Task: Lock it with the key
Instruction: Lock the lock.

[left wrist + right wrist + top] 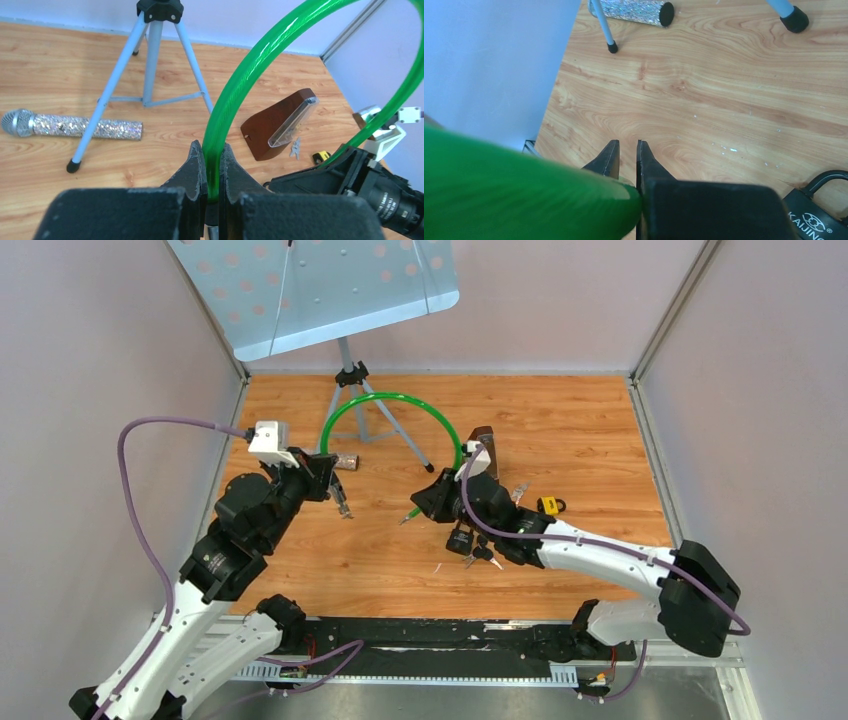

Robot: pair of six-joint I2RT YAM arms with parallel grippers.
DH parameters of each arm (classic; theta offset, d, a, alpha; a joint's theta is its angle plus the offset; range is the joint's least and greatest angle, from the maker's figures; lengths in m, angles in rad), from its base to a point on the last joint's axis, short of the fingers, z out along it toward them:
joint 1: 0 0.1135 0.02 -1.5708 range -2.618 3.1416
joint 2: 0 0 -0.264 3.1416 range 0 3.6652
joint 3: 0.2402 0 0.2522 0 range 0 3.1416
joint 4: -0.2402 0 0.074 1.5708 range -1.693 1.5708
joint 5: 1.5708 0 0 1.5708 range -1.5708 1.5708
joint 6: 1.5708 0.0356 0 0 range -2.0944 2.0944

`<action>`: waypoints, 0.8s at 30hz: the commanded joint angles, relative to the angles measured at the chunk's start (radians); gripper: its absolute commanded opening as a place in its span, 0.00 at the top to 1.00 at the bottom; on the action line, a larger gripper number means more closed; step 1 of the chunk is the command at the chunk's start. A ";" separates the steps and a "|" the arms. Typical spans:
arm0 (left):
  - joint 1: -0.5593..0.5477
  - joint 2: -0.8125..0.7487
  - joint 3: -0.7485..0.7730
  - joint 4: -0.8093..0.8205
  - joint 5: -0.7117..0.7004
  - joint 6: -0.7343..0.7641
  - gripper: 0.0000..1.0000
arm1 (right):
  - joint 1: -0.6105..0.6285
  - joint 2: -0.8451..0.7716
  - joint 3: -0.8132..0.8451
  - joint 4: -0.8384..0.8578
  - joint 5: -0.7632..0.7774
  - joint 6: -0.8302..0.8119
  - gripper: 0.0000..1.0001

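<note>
Holding the green cable [260,65] arched in front of the tripod [150,65], the left gripper [214,155] is clenched on one stretch. The right gripper [628,150], jaws nearly together, seems to pinch the cable's free end. The black padlock [819,212] and keys [482,554] lie on the bench [560,420] under the right arm. This looks like the gathering step; next, probably, the ends must meet the padlock before any key turns.

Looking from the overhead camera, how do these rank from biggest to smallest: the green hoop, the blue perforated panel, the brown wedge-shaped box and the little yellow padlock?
1. Blue perforated panel, though it stands raised, nearer the camera
2. Green hoop
3. Brown wedge-shaped box
4. Yellow padlock
</note>
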 commanded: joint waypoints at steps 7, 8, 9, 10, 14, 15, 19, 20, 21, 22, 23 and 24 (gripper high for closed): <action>0.001 0.008 -0.072 0.057 0.123 -0.291 1.00 | 0.007 -0.154 0.159 -0.003 0.016 -0.030 1.00; 0.000 0.010 -0.092 0.071 0.155 -0.310 1.00 | 0.007 -0.154 0.177 -0.003 0.014 -0.040 1.00; 0.000 0.017 -0.102 0.097 0.168 -0.344 1.00 | 0.012 -0.150 0.196 -0.003 0.013 -0.057 1.00; 0.001 0.020 -0.115 0.121 0.193 -0.373 1.00 | 0.015 -0.142 0.214 -0.002 0.018 -0.075 1.00; 0.001 0.046 -0.101 0.126 0.220 -0.408 1.00 | 0.032 -0.108 0.274 0.008 0.032 -0.152 1.00; 0.001 0.053 -0.096 0.122 0.222 -0.411 1.00 | 0.040 -0.100 0.283 0.017 0.034 -0.174 1.00; 0.000 0.057 -0.073 0.113 0.223 -0.451 1.00 | 0.081 -0.078 0.305 0.059 0.050 -0.251 1.00; 0.001 0.057 -0.068 0.109 0.220 -0.471 1.00 | 0.094 -0.073 0.310 0.068 0.055 -0.266 1.00; 0.000 0.057 -0.065 0.105 0.215 -0.481 1.00 | 0.105 -0.070 0.313 0.079 0.058 -0.283 1.00; 0.001 0.057 -0.060 0.097 0.207 -0.499 1.00 | 0.117 -0.066 0.316 0.087 0.061 -0.298 1.00; 0.001 0.058 -0.058 0.095 0.205 -0.506 1.00 | 0.128 -0.063 0.318 0.093 0.067 -0.313 1.00; 0.001 0.060 -0.054 0.087 0.199 -0.518 1.00 | 0.137 -0.062 0.320 0.099 0.069 -0.325 1.00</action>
